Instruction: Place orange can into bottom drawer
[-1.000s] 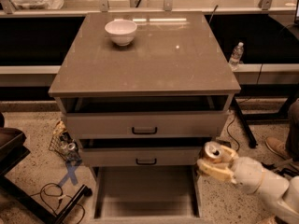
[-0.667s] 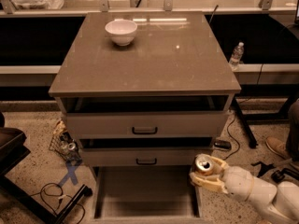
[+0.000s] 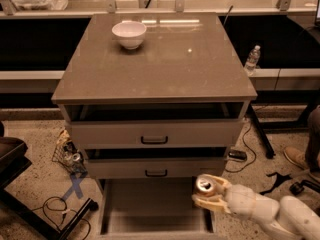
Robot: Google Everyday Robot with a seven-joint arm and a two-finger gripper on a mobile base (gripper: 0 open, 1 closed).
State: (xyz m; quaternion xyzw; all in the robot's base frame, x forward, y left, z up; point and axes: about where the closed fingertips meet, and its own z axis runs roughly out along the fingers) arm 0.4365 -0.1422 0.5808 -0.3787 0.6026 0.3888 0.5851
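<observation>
Leftward and down goes the tool [image 3: 206, 192] since a second ago, carrying the can [image 3: 204, 185] from out beside the desk [image 3: 165, 64] to the right edge of the bottom drawer [image 3: 150, 204]. And it's clenched on that can: pale, rounded fingers [image 3: 200, 201] wrapped around the body, silver top with its pull tab facing up at us, orange-gold metal showing at the sides. The can sits upright or close to it, right over the drawer's right wall; how high above it, I can't tell.

Just left of the tool, the bottom drawer is pulled well out, a wide, shallow grey tray with a flat, smooth floor and low sides. Above the tool and to its left, the middle drawer [image 3: 156, 168] and the top drawer [image 3: 155, 133], both flat grey fronts with small black handles, each with a dark gap along its upper edge.

Far up from the tool, a white round bowl [image 3: 129, 34] sits on the glossy grey-brown desk top, lights reflecting off the surface beside it. Up and to the right, a clear plastic bottle [image 3: 252, 59] stands on a ledge behind the desk. Behind the tool to the right, the smooth cream arm [image 3: 270, 214] runs off the corner over speckled floor [image 3: 35, 184].
</observation>
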